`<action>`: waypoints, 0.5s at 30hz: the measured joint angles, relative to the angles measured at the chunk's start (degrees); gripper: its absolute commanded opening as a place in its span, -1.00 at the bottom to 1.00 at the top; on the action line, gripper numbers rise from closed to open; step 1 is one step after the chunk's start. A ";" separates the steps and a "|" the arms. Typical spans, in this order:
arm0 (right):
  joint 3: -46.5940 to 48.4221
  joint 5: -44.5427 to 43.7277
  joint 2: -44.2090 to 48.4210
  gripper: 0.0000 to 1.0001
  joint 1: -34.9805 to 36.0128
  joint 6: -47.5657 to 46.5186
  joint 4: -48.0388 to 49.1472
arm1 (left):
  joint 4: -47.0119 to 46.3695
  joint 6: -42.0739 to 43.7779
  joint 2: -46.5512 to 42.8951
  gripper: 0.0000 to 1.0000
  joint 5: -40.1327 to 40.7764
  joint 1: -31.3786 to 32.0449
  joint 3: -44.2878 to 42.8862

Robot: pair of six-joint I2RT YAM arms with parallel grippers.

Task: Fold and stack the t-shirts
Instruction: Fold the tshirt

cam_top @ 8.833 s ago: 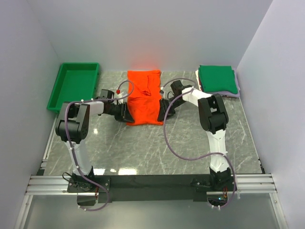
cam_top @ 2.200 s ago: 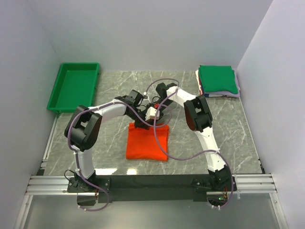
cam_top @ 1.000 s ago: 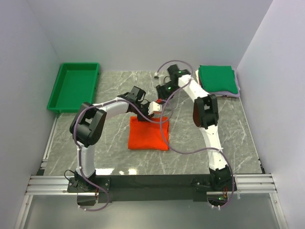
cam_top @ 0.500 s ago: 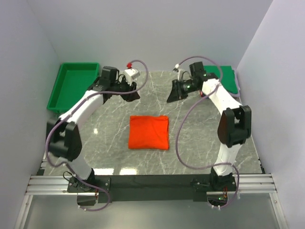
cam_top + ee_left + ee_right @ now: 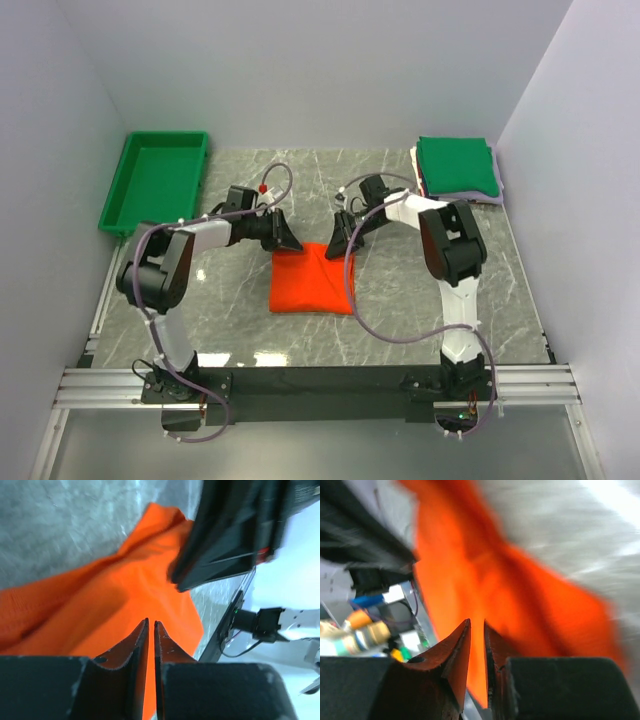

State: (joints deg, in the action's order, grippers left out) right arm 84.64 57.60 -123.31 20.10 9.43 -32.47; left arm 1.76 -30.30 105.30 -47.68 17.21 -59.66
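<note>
A bright orange-red cotton t-shirt (image 5: 312, 285), folded to a near-square pad, lies flat at the middle of the grey marble-patterned table (image 5: 420, 300), well apart from everything else on it. The left gripper (image 5: 288, 240) is down at the pad's 11 o'clock corner and the right gripper (image 5: 338, 243) at its 1 o'clock corner, so the two black pincers face each other across the far edge of the cloth. In the left wrist view the left fingers (image 5: 135, 650) are pressed almost together, with only a hairline slit between them, and their tips sit over rumpled orange fabric. Whether any cloth is caught between them I cannot tell. In the right wrist view the right fingers (image 5: 452, 650) stand a narrow gap apart with orange showing through that gap. The picture is blurred, and I cannot tell whether they pinch the shirt or merely hover at it. At the table's 2 o'clock corner sits a stack of folded shirts (image 5: 457, 165), a green one on top with thin pale edges showing beneath it along the near side. At 10 o'clock, against the left wall, stands a rigid green plastic tray (image 5: 112, 200), partly off the marble.
</note>
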 measured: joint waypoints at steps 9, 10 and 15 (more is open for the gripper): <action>8.39 -2.99 -9.27 -0.53 -4.07 9.27 1.36 | -6.27 -8.09 15.26 -0.79 -3.58 -2.89 -5.99; 9.99 -4.11 -9.57 -0.53 -4.28 9.27 1.88 | -6.27 -8.07 16.33 -0.79 -3.74 -3.34 -7.89; 17.88 -8.28 -10.80 -0.45 -5.18 8.44 3.45 | -5.16 -5.20 18.95 -0.79 -3.10 -5.51 -16.44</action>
State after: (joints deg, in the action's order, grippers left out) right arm 102.52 49.32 -134.10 14.92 17.87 -29.02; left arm -3.40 -35.51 124.25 -50.78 11.70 -76.09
